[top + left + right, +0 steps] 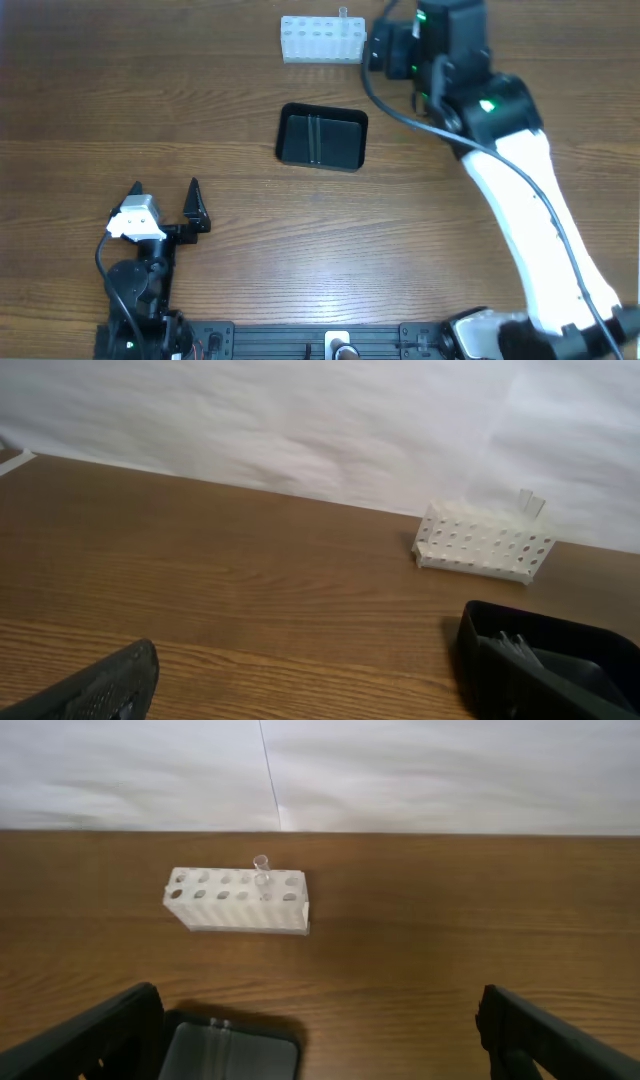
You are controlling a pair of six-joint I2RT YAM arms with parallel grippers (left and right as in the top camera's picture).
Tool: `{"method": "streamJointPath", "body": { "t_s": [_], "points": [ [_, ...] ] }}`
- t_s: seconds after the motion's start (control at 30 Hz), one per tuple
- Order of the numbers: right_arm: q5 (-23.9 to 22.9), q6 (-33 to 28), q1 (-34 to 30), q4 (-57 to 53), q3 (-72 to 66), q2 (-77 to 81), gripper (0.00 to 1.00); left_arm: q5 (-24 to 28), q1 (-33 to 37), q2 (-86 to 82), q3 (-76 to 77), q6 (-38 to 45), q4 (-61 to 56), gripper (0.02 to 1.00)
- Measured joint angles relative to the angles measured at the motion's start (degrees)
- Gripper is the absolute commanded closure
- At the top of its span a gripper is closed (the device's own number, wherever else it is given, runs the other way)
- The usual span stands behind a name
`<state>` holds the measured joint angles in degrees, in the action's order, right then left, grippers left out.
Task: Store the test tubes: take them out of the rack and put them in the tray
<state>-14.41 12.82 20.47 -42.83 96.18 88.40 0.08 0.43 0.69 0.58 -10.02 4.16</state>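
Beyond the tray (345,140), a bare strip of table (100,100) separates it from the rack (321,40), leaving passage between the two. One tube (343,13) stands up from the rack toward its right end, the only thing rising above the rack's top. To the tray's right and beyond, the right arm (500,150) and its cable (400,115) hang over the wood and bar that side. Left of the tray, open wood runs well out. The left gripper (165,188), fingers spread, sits well apart from the tray, nearer the bases and to the left.
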Motion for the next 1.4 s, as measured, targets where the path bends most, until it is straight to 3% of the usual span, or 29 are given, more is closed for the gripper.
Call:
{"method": "streamJointPath", "body": {
  "t_s": [0.17,0.33,0.57,1.4],
  "points": [
    [-0.74,0.57,0.33,-3.04,5.35,6.08,0.009,0.0,0.0,0.0,0.0,0.0,0.0,0.023],
    [-1.55,-3.17,0.26,-1.97,10.73,11.52,0.007,0.0,0.0,0.0,0.0,0.0,0.0,0.02],
    [-4.17,-5.31,-0.02,4.85,12.48,20.76,0.009,-0.02,0.0,0.0,0.0,0.0,0.0,0.023],
    [-4.9,-4.22,2.14,21.0,12.46,37.75,0.02,0.0,0.0,0.0,0.0,0.0,0.0,0.02]
  ]
}}
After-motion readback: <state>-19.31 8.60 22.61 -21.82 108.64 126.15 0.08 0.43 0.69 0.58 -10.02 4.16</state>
